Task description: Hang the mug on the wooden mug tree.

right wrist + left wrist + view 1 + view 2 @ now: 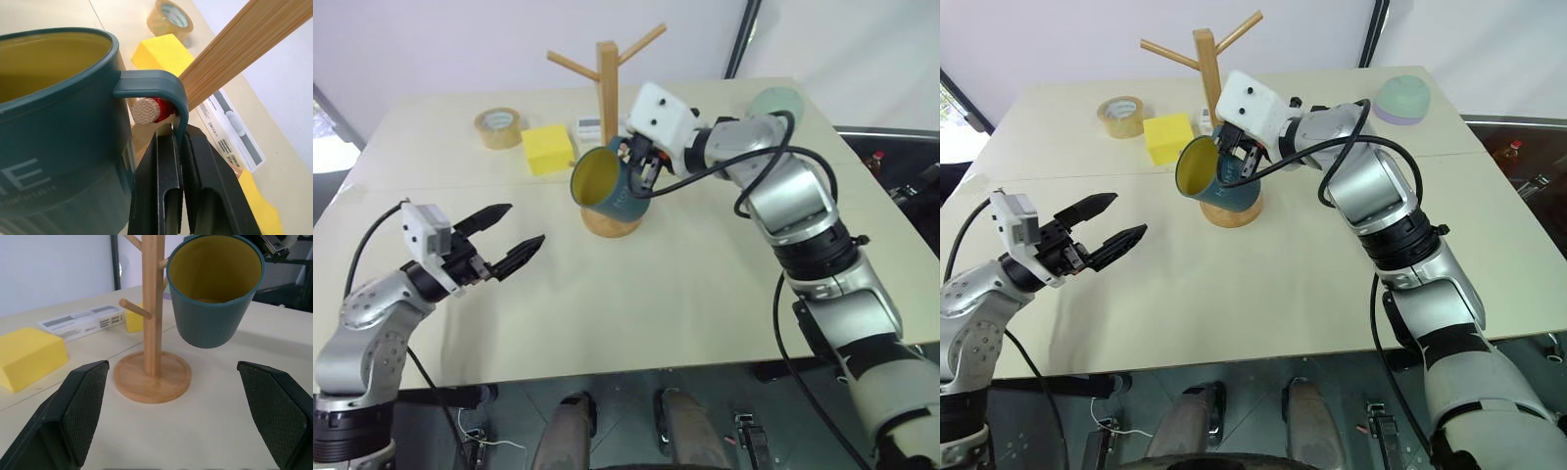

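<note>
The dark teal mug (600,186) with a yellow inside hangs tilted beside the wooden mug tree (607,83), above its round base (151,377). In the right wrist view a peg end (145,110) sits inside the mug's handle loop (161,81), close to the post (234,54). My right gripper (178,139) is shut on the lower part of the handle. My left gripper (525,224) hovers open over the table, left of the tree and nearer me, its fingers (83,406) wide apart with nothing between them.
A tape roll (497,127), a yellow block (548,149) and a flat white box (587,125) lie behind and left of the tree. A pale green-and-lilac bowl (1402,98) sits at the far right. The table's front edge (636,367) is near.
</note>
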Robot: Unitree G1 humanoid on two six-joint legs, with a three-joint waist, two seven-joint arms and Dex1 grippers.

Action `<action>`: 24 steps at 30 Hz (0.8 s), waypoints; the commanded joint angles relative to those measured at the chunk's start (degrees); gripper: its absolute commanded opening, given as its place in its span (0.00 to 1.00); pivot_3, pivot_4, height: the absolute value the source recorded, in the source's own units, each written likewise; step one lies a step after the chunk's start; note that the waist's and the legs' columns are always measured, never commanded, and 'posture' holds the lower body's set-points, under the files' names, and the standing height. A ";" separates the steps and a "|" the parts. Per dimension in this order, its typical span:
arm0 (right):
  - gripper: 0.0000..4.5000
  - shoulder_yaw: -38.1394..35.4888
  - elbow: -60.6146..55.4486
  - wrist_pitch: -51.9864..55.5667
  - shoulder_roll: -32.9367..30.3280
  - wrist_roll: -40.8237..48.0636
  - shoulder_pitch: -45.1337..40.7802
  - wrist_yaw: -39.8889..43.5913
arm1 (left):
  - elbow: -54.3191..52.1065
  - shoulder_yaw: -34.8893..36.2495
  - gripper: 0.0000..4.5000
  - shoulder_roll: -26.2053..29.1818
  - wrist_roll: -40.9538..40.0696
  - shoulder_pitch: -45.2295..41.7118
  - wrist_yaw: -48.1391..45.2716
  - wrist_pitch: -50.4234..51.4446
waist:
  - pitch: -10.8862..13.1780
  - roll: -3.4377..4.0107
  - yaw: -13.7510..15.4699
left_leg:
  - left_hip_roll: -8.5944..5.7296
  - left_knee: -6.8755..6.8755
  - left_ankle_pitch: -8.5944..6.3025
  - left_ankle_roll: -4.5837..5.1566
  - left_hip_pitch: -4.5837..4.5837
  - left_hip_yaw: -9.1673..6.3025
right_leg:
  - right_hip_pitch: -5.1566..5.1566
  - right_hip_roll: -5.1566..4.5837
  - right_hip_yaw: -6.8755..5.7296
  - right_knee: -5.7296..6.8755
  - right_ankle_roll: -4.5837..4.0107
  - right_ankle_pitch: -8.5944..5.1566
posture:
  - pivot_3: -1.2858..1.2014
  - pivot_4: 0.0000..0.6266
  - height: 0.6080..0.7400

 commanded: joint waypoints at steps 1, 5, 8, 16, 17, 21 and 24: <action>0.30 -2.28 -0.36 -1.25 0.54 0.09 -0.62 -0.48 | -1.92 1.61 1.00 0.86 -1.24 0.04 -0.53 -0.24 | 0.00 0.00 0.00 | 0.00 0.00 0.00 0.00 0.00 0.00 | 0.00 0.00 0.00 0.00 0.00 0.00 | 0.52 0.24 1.00; 0.75 -2.68 -0.23 -1.91 0.56 -0.32 -0.71 -1.09 | -2.21 1.59 1.00 0.90 -1.28 0.22 -0.42 -0.17 | 0.00 0.00 0.01 | 0.00 0.00 0.00 0.00 0.00 0.00 | 0.00 0.00 0.00 0.00 0.00 0.00 | 0.52 0.24 1.00; 0.84 -3.43 -0.91 -2.13 -0.20 -0.11 -0.86 -0.77 | -2.54 1.41 1.00 0.85 -1.23 0.27 -0.22 -0.06 | 0.00 0.00 -0.06 | 0.00 0.00 0.00 0.00 0.00 0.00 | 0.00 0.00 0.00 0.00 0.01 0.00 | 0.52 0.24 1.00; 0.84 -9.85 -8.35 -2.23 -7.12 3.59 3.96 3.22 | -3.72 1.35 1.00 0.33 -1.96 0.51 0.44 0.32 | -0.02 -0.04 0.20 | -0.01 0.00 0.00 0.00 -0.01 0.01 | 0.01 -0.01 0.01 -0.02 -0.01 0.00 | 0.52 0.24 1.00; 0.84 -11.17 -9.25 -2.94 -8.10 4.21 5.51 3.54 | -3.80 1.37 1.00 0.21 -2.17 0.47 0.54 0.37 | -0.02 -0.04 0.25 | 0.00 0.00 0.00 0.00 -0.01 0.01 | 0.02 -0.01 0.00 -0.02 -0.04 -0.02 | 0.52 0.24 1.00; 0.84 -16.02 -12.61 -6.13 -10.77 7.10 11.99 4.56 | -3.99 1.42 1.00 0.08 -2.56 0.35 0.76 0.58 | -0.03 -0.05 0.20 | 0.00 0.03 0.00 0.00 0.01 0.02 | 0.05 -0.01 0.01 -0.02 -0.14 -0.08 | 0.52 0.24 1.00; 0.84 -18.63 -14.81 -8.27 -11.74 9.09 16.34 4.97 | -3.86 1.26 1.00 0.09 -2.53 0.34 0.77 0.60 | -0.03 -0.05 -0.06 | 0.00 0.04 0.00 0.00 0.03 0.04 | 0.05 0.00 0.04 0.00 -0.14 -0.08 | 0.52 0.24 1.00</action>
